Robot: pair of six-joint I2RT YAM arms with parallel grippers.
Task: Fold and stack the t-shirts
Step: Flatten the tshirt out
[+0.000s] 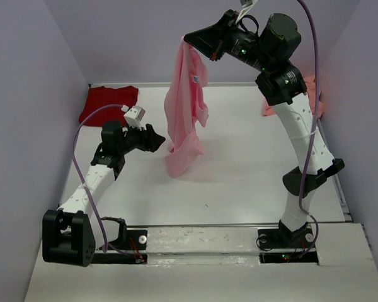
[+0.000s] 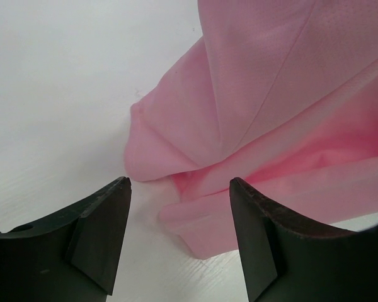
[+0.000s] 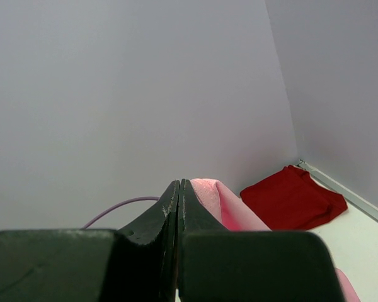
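Top external view: the light pink t-shirt (image 1: 184, 107) is held high over the middle of the worktop (image 1: 252, 182), hung from the right jaws at the end of the raised right arm (image 1: 299, 132). Its small white neck label (image 1: 194, 78) is seen partway down, and its lowest folds rest crumpled on the worktop. The right jaws are pressed together, with a top edge of the cloth pinched between them. In the right wrist view the light pink t-shirt (image 3: 223, 204) is seen just past their closed tips. The left arm (image 1: 91, 182) is stretched low toward the shirt's bottom end. The left jaws are spread apart with nothing gripped, and in the left wrist view the bunched cloth lies just beyond their tips. The dark red t-shirt (image 1: 108, 102) is laid in the far left corner. The salmon-pink t-shirt (image 1: 310, 85) is partly hidden behind the right arm at the far right edge.
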